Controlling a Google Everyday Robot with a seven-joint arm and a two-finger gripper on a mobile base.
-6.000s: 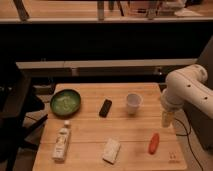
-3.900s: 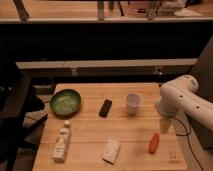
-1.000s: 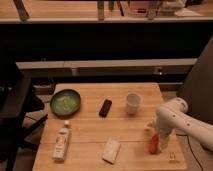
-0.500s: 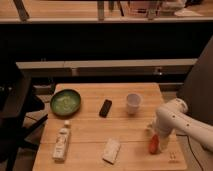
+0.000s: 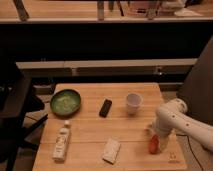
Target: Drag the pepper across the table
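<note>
Red-orange pepper (image 5: 153,144) on wooden table (image 5: 90,134), front right, gripper (image 5: 152,132) just above it (how open, cannot tell)

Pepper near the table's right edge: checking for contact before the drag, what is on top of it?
The claw sits over the pepper's far end, covering it; only the red-orange near part shows on the table. Contact itself is hidden.

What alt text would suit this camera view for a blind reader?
A white robot arm bends down over the near right corner of a wooden table, its pincer right at a red-orange pepper. Also on the table: a green bowl, a black block, a white cup, a white bottle and a white packet.
</note>
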